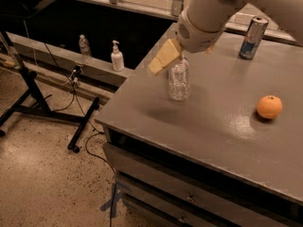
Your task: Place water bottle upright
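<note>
The water bottle (179, 82), clear ribbed plastic, stands upright on the grey table (222, 122) near its left edge. Its cap and top are hidden behind my arm. My gripper (173, 60) hangs over the bottle's top. It is open: one tan finger (162, 57) sticks out down and to the left, beside the bottle's neck and apart from it. The other finger is mostly hidden behind the wrist.
A blue and silver drink can (253, 31) stands at the table's far side and an orange (269, 107) lies to the right. A small clear bottle (84, 47) and a white pump dispenser (117, 57) stand on a low ledge to the left. A black stand (35, 96) is on the floor.
</note>
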